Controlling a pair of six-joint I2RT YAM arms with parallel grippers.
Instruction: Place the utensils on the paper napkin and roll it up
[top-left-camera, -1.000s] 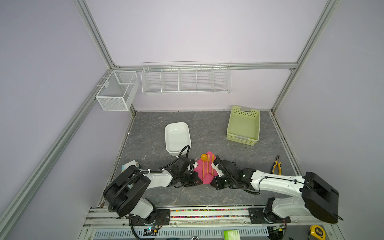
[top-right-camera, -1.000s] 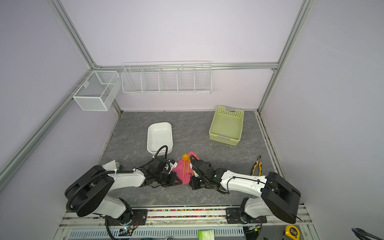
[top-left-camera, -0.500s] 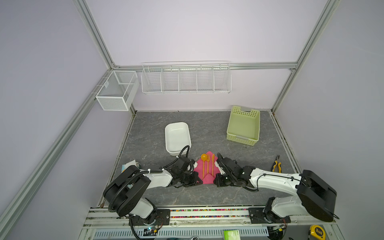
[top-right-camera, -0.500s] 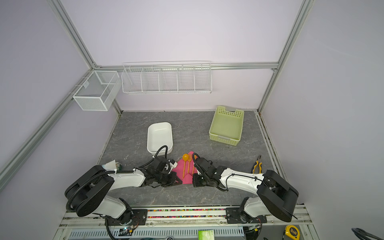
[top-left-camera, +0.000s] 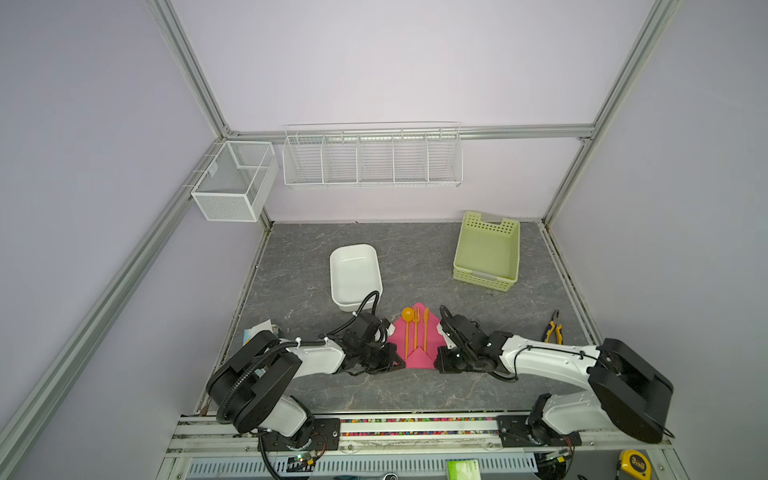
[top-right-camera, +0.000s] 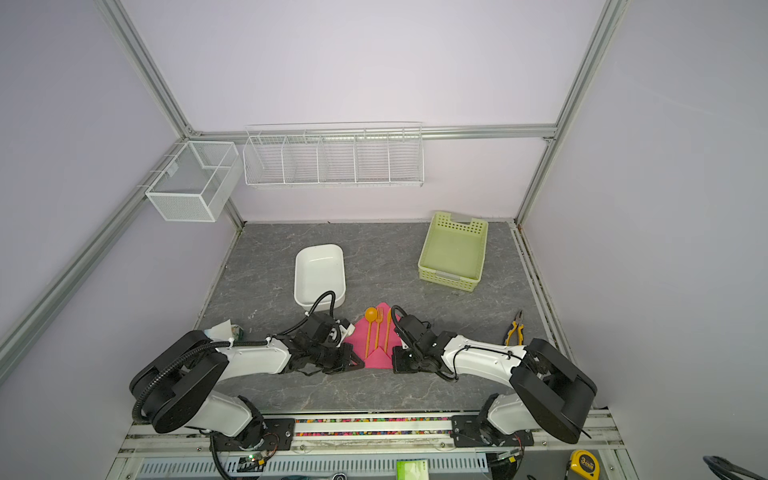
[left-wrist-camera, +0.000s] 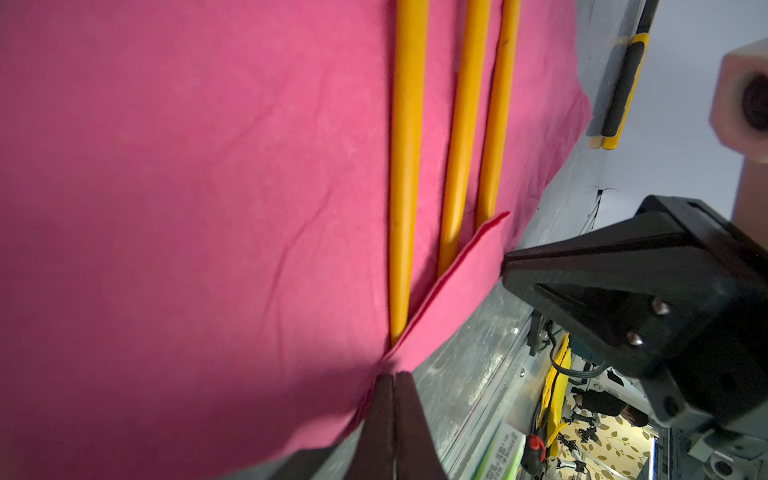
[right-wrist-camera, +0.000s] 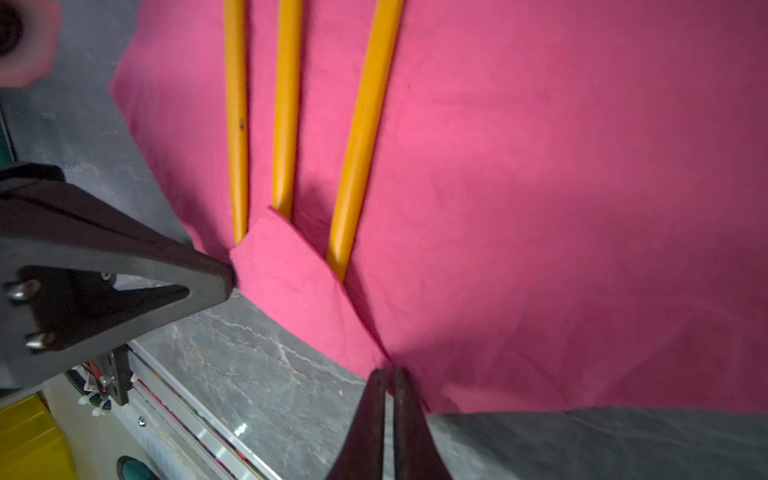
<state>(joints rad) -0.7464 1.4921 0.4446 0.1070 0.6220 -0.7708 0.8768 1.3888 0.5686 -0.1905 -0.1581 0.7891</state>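
Note:
The pink paper napkin (top-left-camera: 415, 351) (top-right-camera: 376, 353) lies as a diamond between both arms. The three orange utensils lie side by side on it: spoon (top-left-camera: 407, 314), fork (top-left-camera: 416, 328) and knife (top-left-camera: 426, 328). The napkin's near corner is folded up over the handle ends (left-wrist-camera: 457, 286) (right-wrist-camera: 291, 274). My left gripper (left-wrist-camera: 392, 376) (top-left-camera: 399, 363) is shut on the left end of that fold. At the fold's right end, my right gripper (right-wrist-camera: 388, 372) (top-left-camera: 436, 361) is shut on the napkin. Each gripper's black tip shows in the opposite wrist view.
A white tub (top-left-camera: 354, 274) stands just behind the left arm. A green basket (top-left-camera: 487, 251) sits at the back right. Yellow-handled pliers (top-left-camera: 553, 328) lie to the right. A tissue box (top-left-camera: 259, 330) is at the left edge. Wire baskets (top-left-camera: 372, 156) hang on the wall.
The right gripper has closed the last bit onto the napkin's near right edge, and its wrist has shifted slightly. The left arm has stayed put.

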